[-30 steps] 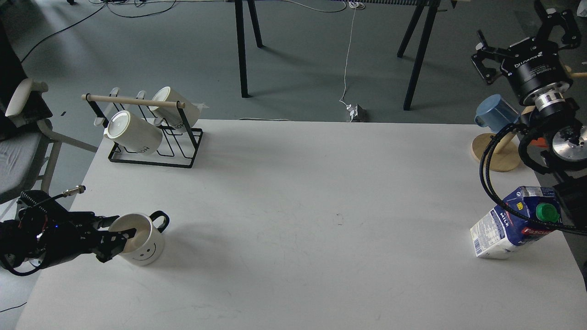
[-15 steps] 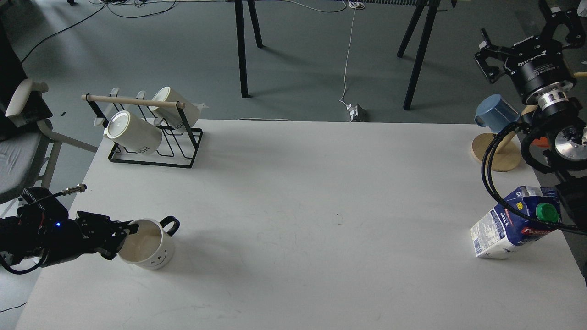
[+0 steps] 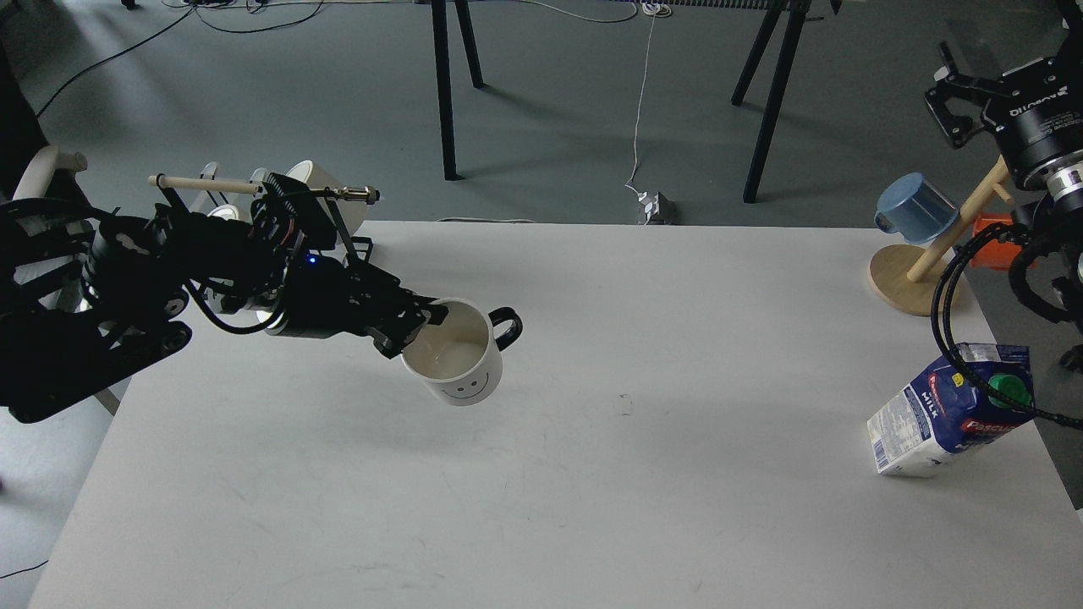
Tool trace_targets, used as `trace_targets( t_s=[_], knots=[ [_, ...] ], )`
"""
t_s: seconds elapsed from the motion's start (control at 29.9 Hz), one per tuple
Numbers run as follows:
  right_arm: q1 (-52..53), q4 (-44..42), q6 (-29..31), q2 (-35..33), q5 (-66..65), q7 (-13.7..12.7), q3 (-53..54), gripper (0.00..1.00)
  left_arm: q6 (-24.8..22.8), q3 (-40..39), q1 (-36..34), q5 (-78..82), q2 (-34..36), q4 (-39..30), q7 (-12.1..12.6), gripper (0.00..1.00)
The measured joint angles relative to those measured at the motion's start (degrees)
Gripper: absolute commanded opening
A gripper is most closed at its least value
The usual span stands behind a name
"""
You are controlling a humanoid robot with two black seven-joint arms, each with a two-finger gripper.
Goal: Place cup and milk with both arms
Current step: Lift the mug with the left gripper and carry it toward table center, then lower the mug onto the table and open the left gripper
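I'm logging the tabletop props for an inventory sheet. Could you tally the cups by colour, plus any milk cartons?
White cups: 3 - smiley mug held by the left gripper, two cream mugs on the black rack, partly hidden by the arm
Blue cups: 1 - blue cup on the wooden stand
Orange cups: 1 - orange cup on the wooden stand
Milk cartons: 1 - milk carton
Total: 6

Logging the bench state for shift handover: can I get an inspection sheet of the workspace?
Surface: white table, faint scuffs.
Job's things: smiley mug held above the table, tilted; milk carton standing at the right edge.
Clutter: mug rack back left; blue and orange cups on wooden stand.
Grippers: left gripper pinching the mug rim; right gripper raised, apart from the carton.
Cables: black cable crossing the carton.
Surroundings: grey floor, table legs, chair.
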Motion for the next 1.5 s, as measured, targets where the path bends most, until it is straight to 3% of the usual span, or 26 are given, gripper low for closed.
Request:
trace_targets(
  t_s=[0.17, 0.27, 0.47, 0.8, 1.24, 1.3, 1.34, 1.4, 1.5],
  knots=[
    [-0.61, 0.51, 0.0, -2.12, 0.0, -0.02, 0.7, 0.99, -2.75, 0.05, -2.17, 1.13, -11.4, 1.77, 6.36, 0.02],
    [-1.2, 0.62, 0.0, -2.72, 0.0, 0.01, 1.26, 0.99, -3.56, 0.18, -2.39, 1.98, -17.96, 5.29, 7.89, 0.02],
    [-3.09, 2.89, 0.0, -3.55, 0.0, 0.05, 2.63, 0.99, -3.74, 0.77, -1.82, 8.31, -28.34, 11.14, 8.24, 0.02],
    [-5.64, 5.93, 0.0, -4.17, -0.08, 0.15, 5.16, 0.99, -3.74, 1.08, -0.38, 10.16, -36.05, 16.41, 8.4, 0.04],
    [-6.0, 5.96, 0.0, -4.28, -0.09, 0.21, 5.27, 0.99, -3.74, 1.04, 3.06, 9.99, -39.3, 22.97, 8.56, 0.14],
    [-6.0, 5.96, 0.0, -4.27, -0.09, 0.19, 5.25, 0.99, -3.74, 1.04, 3.5, 9.99, -39.31, 23.13, 8.56, 0.19],
    [-6.0, 5.96, 0.0, -4.27, -0.09, 0.18, 5.24, 0.99, -3.74, 1.04, 3.71, 9.99, -39.3, 23.16, 8.57, 0.24],
    [-6.0, 5.96, 0.0, -4.27, -0.09, 0.16, 5.23, 0.99, -3.74, 1.04, 3.92, 9.99, -39.32, 23.17, 8.55, 0.47],
    [-6.01, 5.96, 0.0, -4.31, -0.12, 0.15, 5.22, 0.99, -3.74, 0.6, 4.02, 9.72, -39.32, 23.18, 8.46, 0.57]
  ],
)
